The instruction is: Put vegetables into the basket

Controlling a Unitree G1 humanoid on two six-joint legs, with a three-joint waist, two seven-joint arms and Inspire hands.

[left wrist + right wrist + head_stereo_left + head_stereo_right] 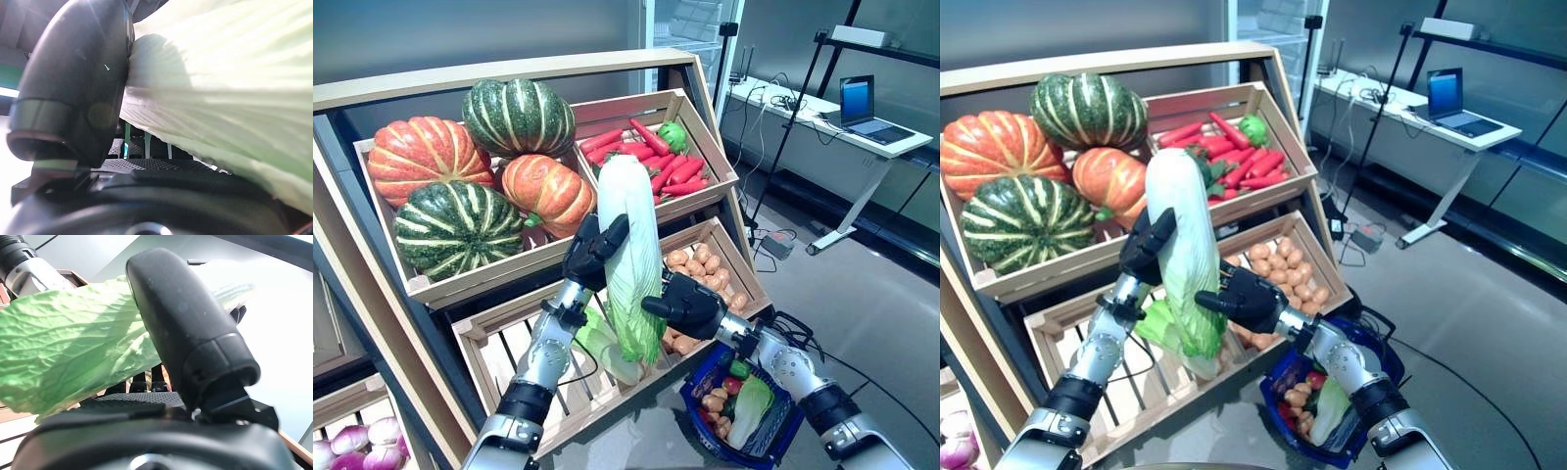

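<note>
Holding the napa cabbage (pixel 628 245) upright in the air, I have it in front of the wooden produce stand (pixel 372 323), above and to the left of the basket (pixel 697 384). My left hand (pixel 594 250) is clamped on its white stalk end near the top; my right hand (pixel 688 305) is open, resting against the leafy green end lower down. The left wrist view confirms a thumb pressed against the leaves. I judge a two-handed grip suits a long, floppy head: one hand alone would let it droop or tear.

The basket is dark blue and hangs low at my right, beneath the right forearm. It already contains a second cabbage (pixel 749 409), some potatoes (pixel 714 402) and a red item I cannot identify.

Stand contents, by compartment:
- Upper left crate (pixel 421 286): four pumpkins (pixel 460 227), two green-striped and two orange.
- Upper right crate (pixel 705 196): red peppers (pixel 658 162) and one green vegetable (pixel 673 135).
- Lower right crate (pixel 749 284): potatoes.
- Lower left crate (pixel 494 357): another cabbage (pixel 602 348) on the slats.

My next step, in my judgement, is carrying the cabbage rightward and down into the basket.
</note>
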